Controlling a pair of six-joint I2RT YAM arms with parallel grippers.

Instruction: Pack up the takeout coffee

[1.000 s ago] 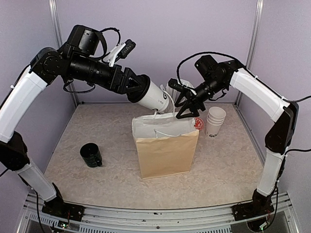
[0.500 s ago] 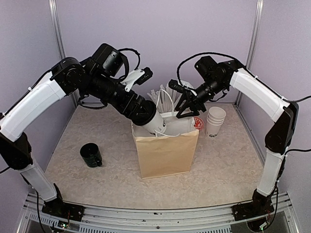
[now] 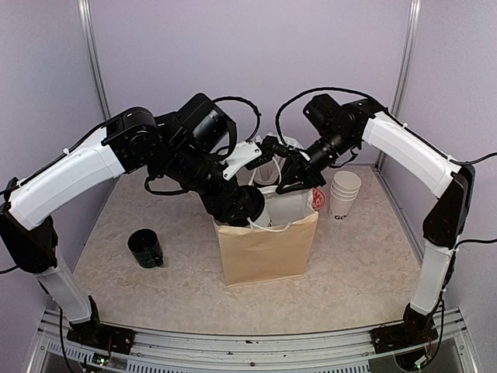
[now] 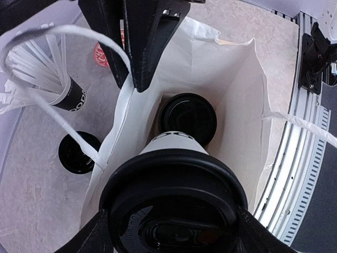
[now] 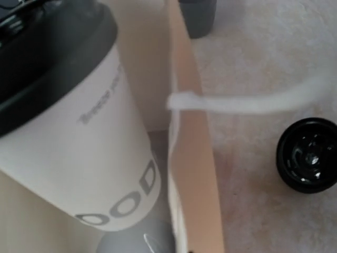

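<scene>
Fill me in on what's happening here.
The left claw holds a lidded white cup in the mouth of the paper bag, not yet released. The right claw is closing on the bag's rim. A black lid shows deeper inside the bag. A dark mug stands on the table nearby.

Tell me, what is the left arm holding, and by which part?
The left gripper holds the white coffee cup at its top, fingers either side of the black lid.
</scene>
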